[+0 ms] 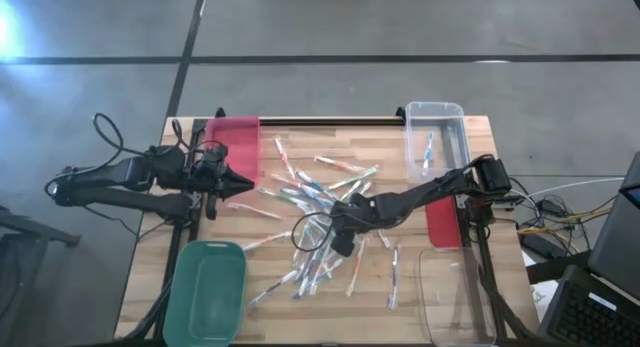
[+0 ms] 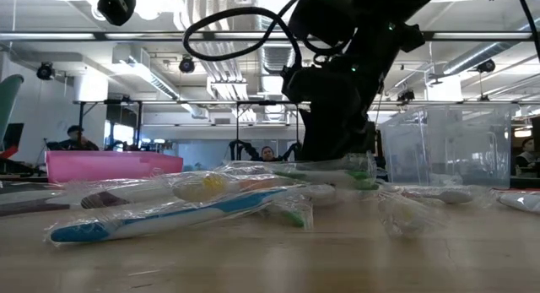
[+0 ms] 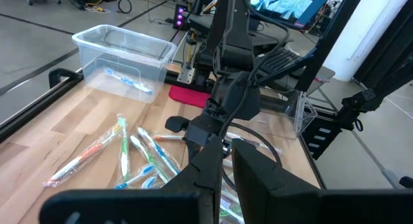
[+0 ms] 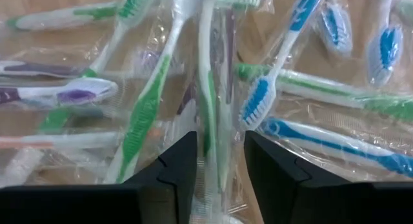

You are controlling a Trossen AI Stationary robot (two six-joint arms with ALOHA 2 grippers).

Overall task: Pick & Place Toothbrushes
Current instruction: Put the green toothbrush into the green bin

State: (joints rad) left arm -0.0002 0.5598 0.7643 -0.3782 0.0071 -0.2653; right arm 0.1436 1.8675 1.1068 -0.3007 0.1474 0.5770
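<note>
Many wrapped toothbrushes (image 1: pixel 320 202) lie loose on the wooden table's middle, with green, blue, purple or pink accents (image 4: pixel 258 101). My right gripper (image 1: pixel 340 237) reaches down into this pile, slanting from the right, and shows dark behind the heap in the low view (image 2: pixel 337 154). It is open, and its fingers stand on either side of a green-and-white wrapped toothbrush (image 4: pixel 210 108). One blue toothbrush (image 1: pixel 428 147) lies in the clear bin (image 1: pixel 435 137) at the far right. My left gripper (image 1: pixel 245 184) hovers shut over the table's left side, holding nothing. My right gripper (image 4: pixel 221 159) comes from above, slanting, with its fingers (image 4: pixel 177 166) lying across the toothbrush's handle (image 4: pixel 210 140). The clear wrapper reaches both inner faces. The handle is not pinched yet. The toothbrush lies flat on the pile.
A pink bin (image 1: pixel 235 147) stands at the far left and a green bin (image 1: pixel 210 287) at the near left. A second clear bin (image 1: pixel 455 297) stands at the near right. A red flat piece (image 1: pixel 443 225) lies under the right arm. People sit in the room beyond.
</note>
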